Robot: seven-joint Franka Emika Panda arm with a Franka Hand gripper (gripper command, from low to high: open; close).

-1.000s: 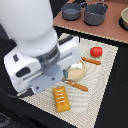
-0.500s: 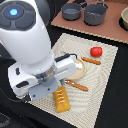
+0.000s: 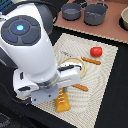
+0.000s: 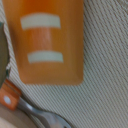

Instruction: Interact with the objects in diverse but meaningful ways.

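Exterior view: the arm (image 3: 30, 50) fills the exterior view's left half, its white wrist block low over the near part of a pale woven mat (image 3: 102, 75) on a dark table (image 3: 117, 107). The fingers are wide open and hold nothing.

Loaf (image 3: 62, 101): orange-brown, with pale slashes across its top, lying flat on the mat near the mat's near edge, partly covered by the wrist block. The wrist view shows it close up (image 4: 50, 40), two pale bars across its top, resting on the weave; a finger shows at that picture's left edge.

Tomato (image 3: 96, 51): red, on the mat toward its far edge, at the exterior view's right, well apart from the loaf.

Plate (image 3: 75, 64): round, pale, near the mat's middle, partly behind the arm.

Two orange handles of cutlery lie on the mat: one (image 3: 91, 61) just below the tomato, beside the plate; the other (image 3: 80, 87) nearer the loaf. The wrist view shows an orange handle end (image 4: 7, 95) and a metal shaft (image 4: 42, 116) just beside the loaf.

Two grey pots (image 3: 95, 14) stand on a brown board (image 3: 112, 31) beyond the mat's far edge. A bowl (image 3: 125, 17) sits at the board's end on the exterior view's right, cut by the frame.
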